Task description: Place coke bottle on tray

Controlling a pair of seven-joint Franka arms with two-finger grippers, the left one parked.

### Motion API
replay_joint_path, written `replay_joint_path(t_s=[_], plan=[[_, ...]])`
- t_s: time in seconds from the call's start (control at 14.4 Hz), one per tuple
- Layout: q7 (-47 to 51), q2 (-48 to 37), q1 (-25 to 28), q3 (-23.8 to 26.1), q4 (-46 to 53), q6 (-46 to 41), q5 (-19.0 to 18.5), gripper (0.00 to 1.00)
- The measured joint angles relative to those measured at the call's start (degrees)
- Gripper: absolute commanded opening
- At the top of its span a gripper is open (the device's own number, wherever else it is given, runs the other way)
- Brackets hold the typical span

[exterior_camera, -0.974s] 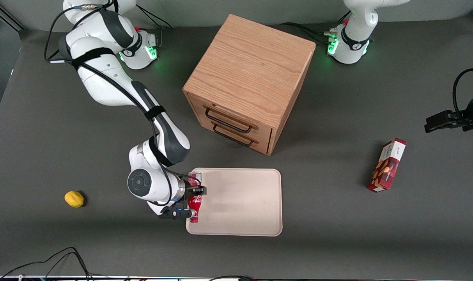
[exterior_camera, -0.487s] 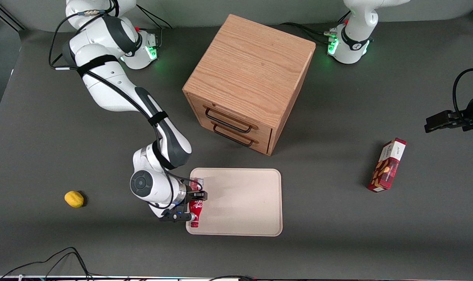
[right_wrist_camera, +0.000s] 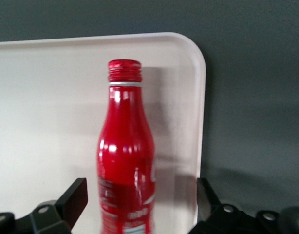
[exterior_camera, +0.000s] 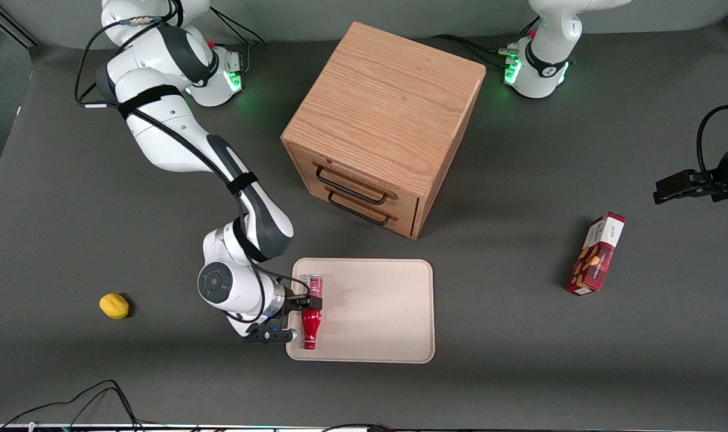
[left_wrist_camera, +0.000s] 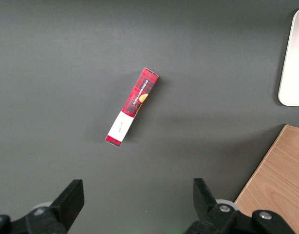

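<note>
Lying flat on the tray (exterior_camera: 376,312), your coke bottle (exterior_camera: 310,318) sits along the rim nearest the working arm, cap toward six o'clock. Your pincer (exterior_camera: 294,319) straddles it, fingers (right_wrist_camera: 74,197) spread clear of its sides, gripping nothing.

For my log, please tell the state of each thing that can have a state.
coke bottle: lying on the tray, between the open fingers
tray: flat on the table, holds only the bottle
hand: open, at the tray's edge
drawers: both closed
snack box: lying flat, untouched
</note>
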Motion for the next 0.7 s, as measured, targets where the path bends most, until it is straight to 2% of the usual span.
replay_joint_path(t_s=[0.28,0.42,0.7], plan=[[0.0,0.0,0.0,0.0,0.3,0.0,-0.3,1.0],[0.0,-1.2,-0.2,0.0,1.5,-1.2,-2.5,1.0],[0.0,-12.2,-1.9,-0.2,2.6,-16.6,-4.4,1.0]])
